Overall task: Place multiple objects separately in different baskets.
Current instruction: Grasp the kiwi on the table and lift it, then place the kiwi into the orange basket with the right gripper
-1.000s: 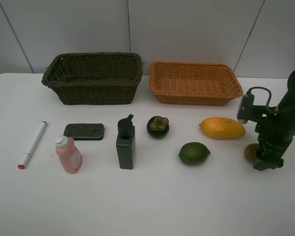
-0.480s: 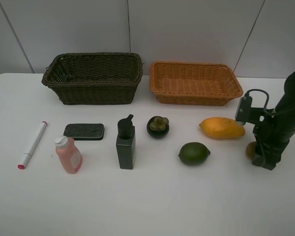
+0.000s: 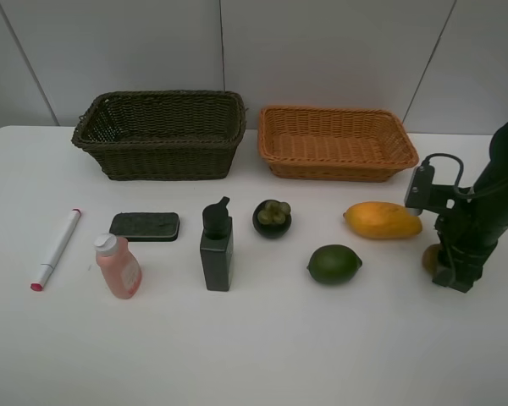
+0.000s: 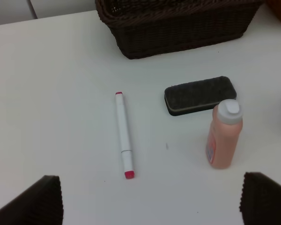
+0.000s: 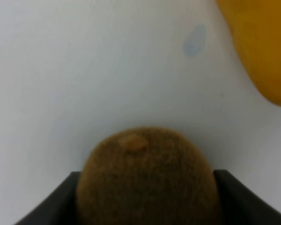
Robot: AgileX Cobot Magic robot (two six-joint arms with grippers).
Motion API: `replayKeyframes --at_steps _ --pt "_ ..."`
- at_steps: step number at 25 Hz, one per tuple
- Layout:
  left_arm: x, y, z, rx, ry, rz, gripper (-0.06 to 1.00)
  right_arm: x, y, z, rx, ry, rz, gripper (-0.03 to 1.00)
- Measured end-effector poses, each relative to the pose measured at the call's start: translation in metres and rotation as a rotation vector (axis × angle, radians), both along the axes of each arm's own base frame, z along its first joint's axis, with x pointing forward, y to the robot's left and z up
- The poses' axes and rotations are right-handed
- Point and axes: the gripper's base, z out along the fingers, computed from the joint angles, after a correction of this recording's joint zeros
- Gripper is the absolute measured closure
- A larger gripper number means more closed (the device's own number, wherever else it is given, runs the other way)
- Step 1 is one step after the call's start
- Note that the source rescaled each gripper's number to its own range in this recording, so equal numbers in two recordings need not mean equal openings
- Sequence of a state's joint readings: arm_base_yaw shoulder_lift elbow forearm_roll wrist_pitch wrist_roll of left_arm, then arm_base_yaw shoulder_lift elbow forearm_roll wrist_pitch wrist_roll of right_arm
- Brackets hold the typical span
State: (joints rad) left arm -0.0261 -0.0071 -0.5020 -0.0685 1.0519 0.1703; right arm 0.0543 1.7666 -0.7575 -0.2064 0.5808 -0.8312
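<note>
Kiwi sits between the right jaws, clamped on both sides; left jaws stand wide.

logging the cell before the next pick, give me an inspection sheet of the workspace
surface: white table, clean apart from a faint bluish spot by the mango
job's things: dark basket and orange basket at the back, nothing seen inside; marker, eraser block, pink bottle, pump bottle, mangosteen, lime apart on the table
clutter: nothing seen
grippers: right hand shut on kiwi, low at the table; left hand open, empty, held back, facing the marker
cables: black cable looping on the right arm
surroundings: grey panelled wall behind
</note>
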Motion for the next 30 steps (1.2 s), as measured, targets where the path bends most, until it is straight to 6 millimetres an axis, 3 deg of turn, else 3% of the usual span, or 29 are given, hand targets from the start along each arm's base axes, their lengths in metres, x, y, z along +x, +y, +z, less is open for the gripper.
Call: replayKeyframes --at_steps 6,17,30 --pt "0.000 0.000 0.000 0.000 0.000 0.000 -0.06 0.000 0.000 0.008 0.003 -0.030 -0.001 0.97" --pt "0.000 0.000 0.000 0.000 0.000 0.000 -0.06 0.000 0.003 0.056 0.057 -0.209 -0.049 0.97" --pt "0.000 0.000 0.000 0.000 0.000 0.000 -0.06 0.045 0.017 0.126 0.266 -0.534 -0.188 0.97"
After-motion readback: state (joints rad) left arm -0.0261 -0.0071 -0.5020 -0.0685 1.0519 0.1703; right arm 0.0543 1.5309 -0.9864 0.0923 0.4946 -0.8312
